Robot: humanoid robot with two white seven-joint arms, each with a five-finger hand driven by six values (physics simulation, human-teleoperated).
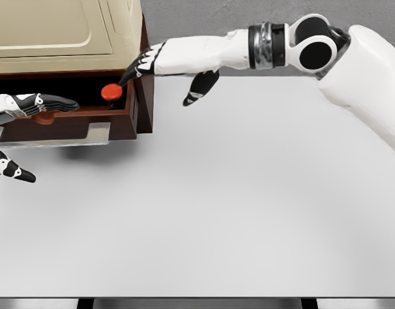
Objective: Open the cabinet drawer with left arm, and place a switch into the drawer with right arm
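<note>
Switch (110, 92) in open drawer (69, 122), white table (249, 206)

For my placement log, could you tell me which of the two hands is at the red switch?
The right hand, reaching over the open drawer to the red switch; the left hand is at the drawer's front.

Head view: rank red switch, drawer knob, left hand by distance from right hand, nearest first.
1. red switch, in the open drawer, at the right hand fingertips.
2. drawer knob, on the drawer front, farther left.
3. left hand, at the left edge by the knob; close to 2.
</note>
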